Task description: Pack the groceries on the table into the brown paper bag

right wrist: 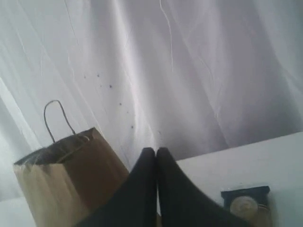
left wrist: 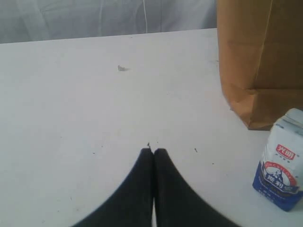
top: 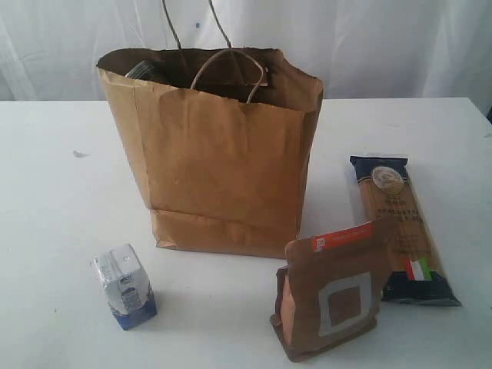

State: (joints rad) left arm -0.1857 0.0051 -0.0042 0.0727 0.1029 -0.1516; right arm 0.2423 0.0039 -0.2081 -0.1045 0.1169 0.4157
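- I am seeing left gripper (left wrist: 153, 151) and right gripper (right wrist: 156, 150) pinched together, empty.
- The carton (top: 124, 286), pouch (top: 330, 296) and spaghetti packet (top: 396, 223) are sitting on the table (top: 46, 231) beside the bag (top: 215, 169).
- Next, I judge: left needs opening over the carton.

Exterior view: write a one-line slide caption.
Brown paper bag stands on white table; carton, brown pouch and spaghetti packet sit outside.

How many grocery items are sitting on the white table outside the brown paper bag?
3: small blue-white carton front left; standing brown pouch with orange strip front right; long spaghetti packet lying flat to its right. More may be hidden inside the crinkled brown paper bag.
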